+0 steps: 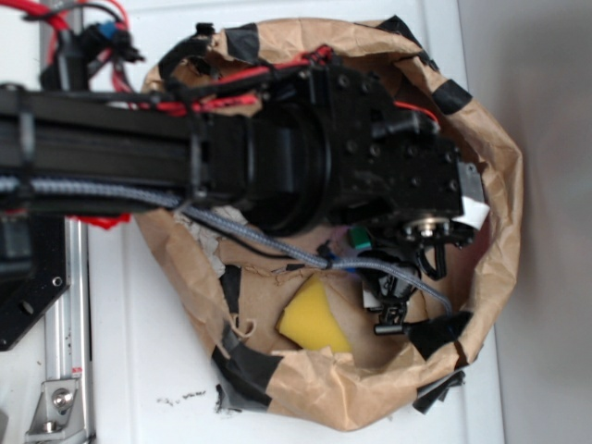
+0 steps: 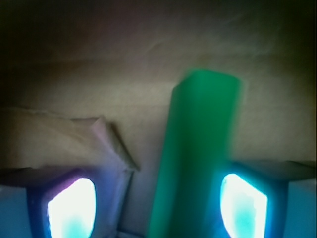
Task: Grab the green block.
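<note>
Glowing blue-white fingertips [image 2: 72,208] of the tool [image 2: 157,206] stand spread wide at the wrist view's lower edge. Between them rises the green block [image 2: 198,153], close against the right-hand finger, though whether they touch is unclear. Behind lies crumpled brown paper bag [image 2: 148,54]; overhead, a yellow sponge [image 1: 314,319] rests inside it.

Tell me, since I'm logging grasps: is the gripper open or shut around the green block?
Open. In the wrist view the green block stands between the spread fingers, close to the right one; whether it touches cannot be told.

Dim, blurry wrist view; bright, sharp exterior.
</note>
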`<state>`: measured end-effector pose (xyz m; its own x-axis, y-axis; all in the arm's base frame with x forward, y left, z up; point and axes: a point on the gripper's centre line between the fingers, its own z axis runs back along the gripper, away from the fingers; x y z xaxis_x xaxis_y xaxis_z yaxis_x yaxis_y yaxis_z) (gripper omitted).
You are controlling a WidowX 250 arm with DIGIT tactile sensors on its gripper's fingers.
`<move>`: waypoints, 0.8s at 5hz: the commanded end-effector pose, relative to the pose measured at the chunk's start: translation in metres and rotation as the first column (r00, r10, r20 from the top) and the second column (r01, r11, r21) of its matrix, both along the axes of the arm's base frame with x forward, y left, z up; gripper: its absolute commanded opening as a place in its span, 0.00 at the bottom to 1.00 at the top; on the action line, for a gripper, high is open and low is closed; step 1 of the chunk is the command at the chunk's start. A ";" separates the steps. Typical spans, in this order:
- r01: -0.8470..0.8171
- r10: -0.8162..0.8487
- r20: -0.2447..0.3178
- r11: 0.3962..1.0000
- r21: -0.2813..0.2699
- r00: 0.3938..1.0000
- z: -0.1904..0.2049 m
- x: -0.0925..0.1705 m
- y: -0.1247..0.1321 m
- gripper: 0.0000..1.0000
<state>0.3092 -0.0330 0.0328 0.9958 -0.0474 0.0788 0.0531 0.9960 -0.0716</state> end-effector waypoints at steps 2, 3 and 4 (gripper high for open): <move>0.051 -0.053 0.015 0.996 0.075 0.998 0.006 0.005 0.011 0.00; 0.087 -0.095 0.094 0.992 0.088 0.991 0.057 0.008 0.031 0.00; 0.116 -0.126 0.137 0.990 0.077 0.983 0.107 -0.004 0.036 0.00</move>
<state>0.3002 -0.0022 0.1191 0.9747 -0.1805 0.1317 0.1826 0.9832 -0.0037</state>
